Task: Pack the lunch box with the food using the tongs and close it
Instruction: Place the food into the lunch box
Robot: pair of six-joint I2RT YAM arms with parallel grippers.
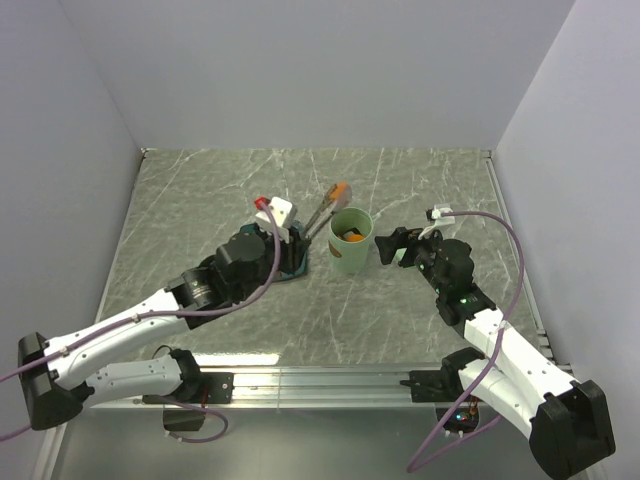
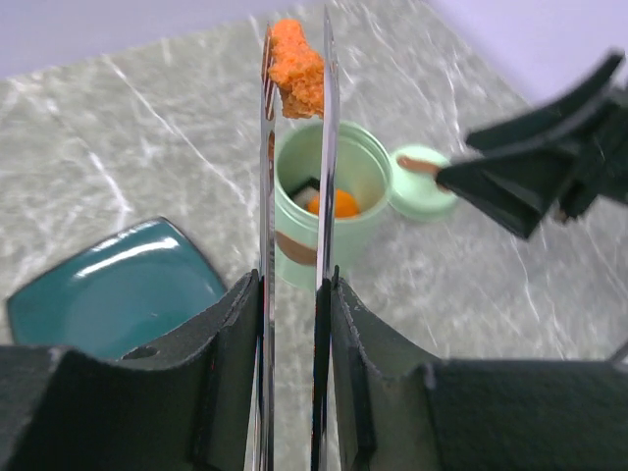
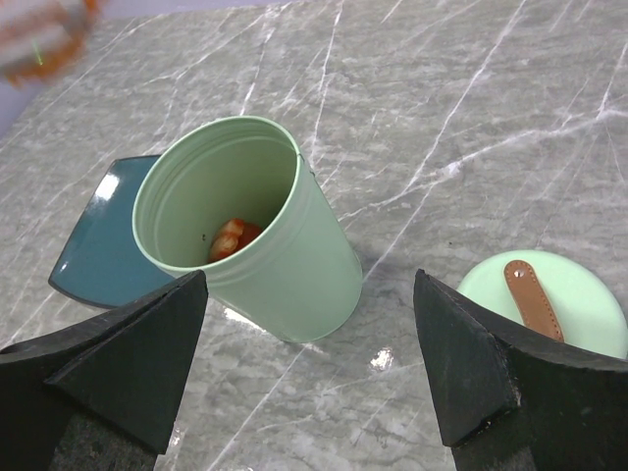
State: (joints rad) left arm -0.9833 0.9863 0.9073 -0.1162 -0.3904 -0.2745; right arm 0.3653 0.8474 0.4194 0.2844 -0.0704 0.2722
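Overhead first: the left fingers (image 1: 296,250) are closed narrowly on the steel tongs (image 1: 318,212). The tong tips pinch an orange crumbed food piece (image 1: 340,189) just far of the pale mint-green cylindrical lunch box (image 1: 351,240), which stands mid-bench. The right fingers (image 1: 388,243) sit just right of it.

Left wrist: the piece is held between the tips, above and beyond the rim. Orange bits (image 2: 339,203) are already inside. A dark teal square plate (image 2: 108,289) lies near left. Judgement: centre the tips over the mouth, lower a little, then ease the squeeze without knocking the rim.

Right wrist: the fingers are spread wide, holding nothing, to the right of the box. The round green lid with brown handle (image 3: 579,294) lies flat to the right on the grey marbled bench (image 3: 442,98). There is open room on the far side; the left flank is crowded.
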